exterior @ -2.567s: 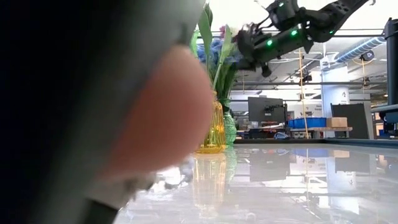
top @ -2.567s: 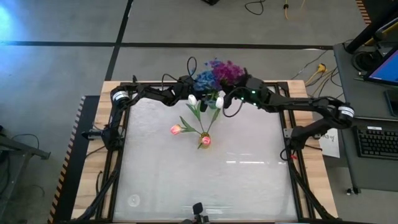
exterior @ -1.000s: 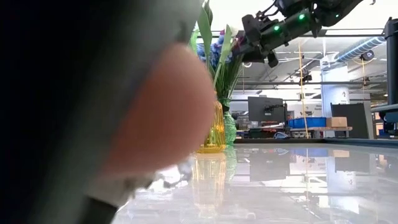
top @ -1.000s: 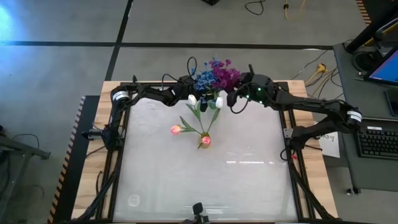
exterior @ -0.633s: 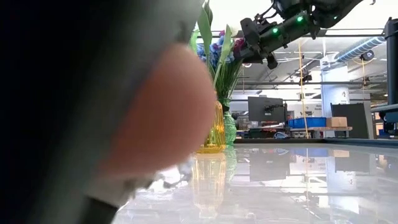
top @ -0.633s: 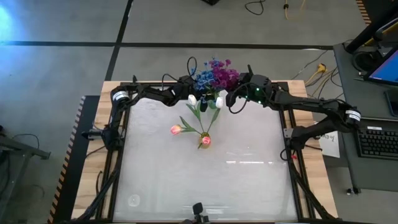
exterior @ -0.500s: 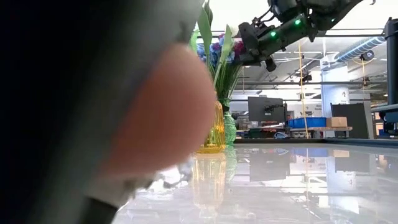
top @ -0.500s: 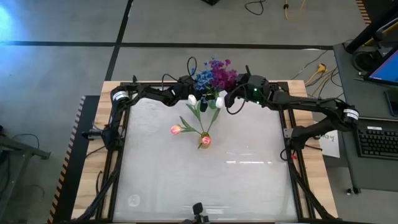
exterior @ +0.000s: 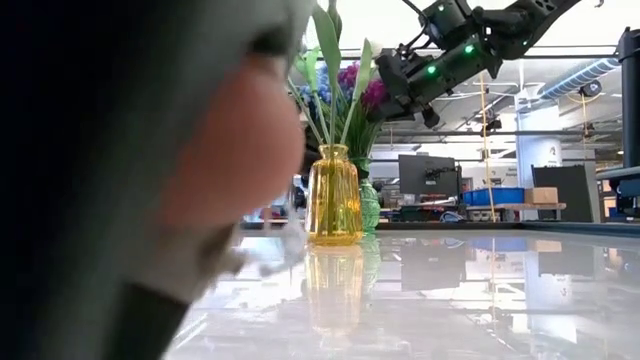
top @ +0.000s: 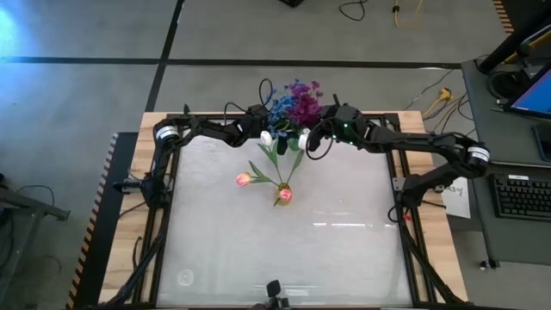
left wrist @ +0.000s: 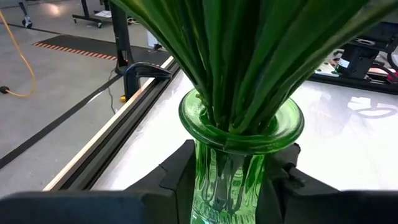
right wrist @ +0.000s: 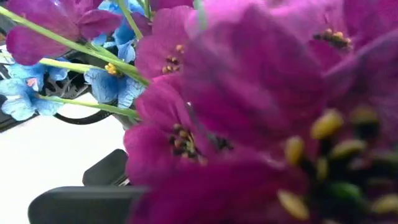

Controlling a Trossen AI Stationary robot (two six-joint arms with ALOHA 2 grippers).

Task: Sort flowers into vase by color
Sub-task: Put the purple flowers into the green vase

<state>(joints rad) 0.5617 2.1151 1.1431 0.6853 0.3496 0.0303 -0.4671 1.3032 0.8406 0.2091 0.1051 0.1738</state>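
Note:
A green glass vase (left wrist: 231, 163) stands at the table's far edge and holds many green stems. Their blue blossoms (top: 277, 109) and purple blossoms (top: 301, 96) spread above it. My left gripper (left wrist: 230, 186) is shut on this vase. My right gripper (exterior: 388, 78) hovers high beside the purple blossoms (exterior: 372, 92), which fill the right wrist view (right wrist: 249, 93). A yellow vase (top: 282, 195) at mid-table holds pink tulip buds (top: 244, 179) and white buds (top: 266, 136); it also shows in the low view (exterior: 333, 195). My left gripper holds the green vase's body below the flared rim (left wrist: 214, 177), pinched between its two fingers (left wrist: 177, 177), one on each side. The fingers come level from the table's left side. The vase stands upright; its foot is out of this view.
A blurred pink and grey shape (exterior: 150, 200) close to the low camera hides that view's left half. The glossy tabletop (top: 344, 250) lies between black side rails. A desk with a keyboard (top: 523, 194) stands off the table's right.
My right gripper has turned a little in place, against the purple blossoms, which have shifted left. In the low view the blurred shape has slid left, uncovering the yellow vase.

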